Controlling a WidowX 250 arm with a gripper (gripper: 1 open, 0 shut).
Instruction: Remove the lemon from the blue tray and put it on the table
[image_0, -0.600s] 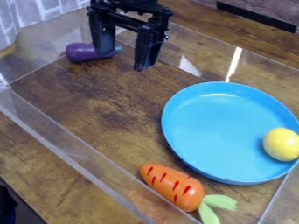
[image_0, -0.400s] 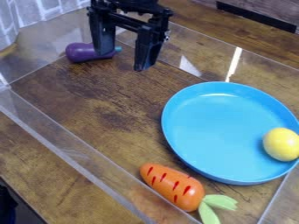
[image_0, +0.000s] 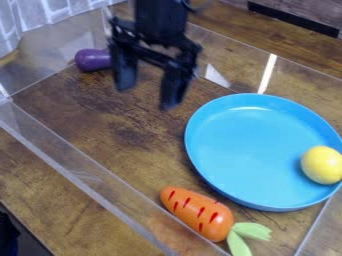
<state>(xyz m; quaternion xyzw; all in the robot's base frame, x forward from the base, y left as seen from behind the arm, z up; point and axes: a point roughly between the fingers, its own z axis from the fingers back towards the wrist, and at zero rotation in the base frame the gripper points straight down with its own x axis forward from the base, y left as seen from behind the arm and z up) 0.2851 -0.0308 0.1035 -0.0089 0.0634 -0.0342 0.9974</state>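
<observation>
Wide-open gripper (image_0: 148, 90) hangs over the worn brown table (image_0: 94, 125) inside clear acrylic walls (image_0: 80, 185), while the lemon (image_0: 321, 164) sits on the blue tray (image_0: 247, 140)

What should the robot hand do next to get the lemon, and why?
Probably move across toward the lemon. The end effector is open and empty above the table, left of the blue tray, while the lemon sits at the tray's far right edge.
</observation>
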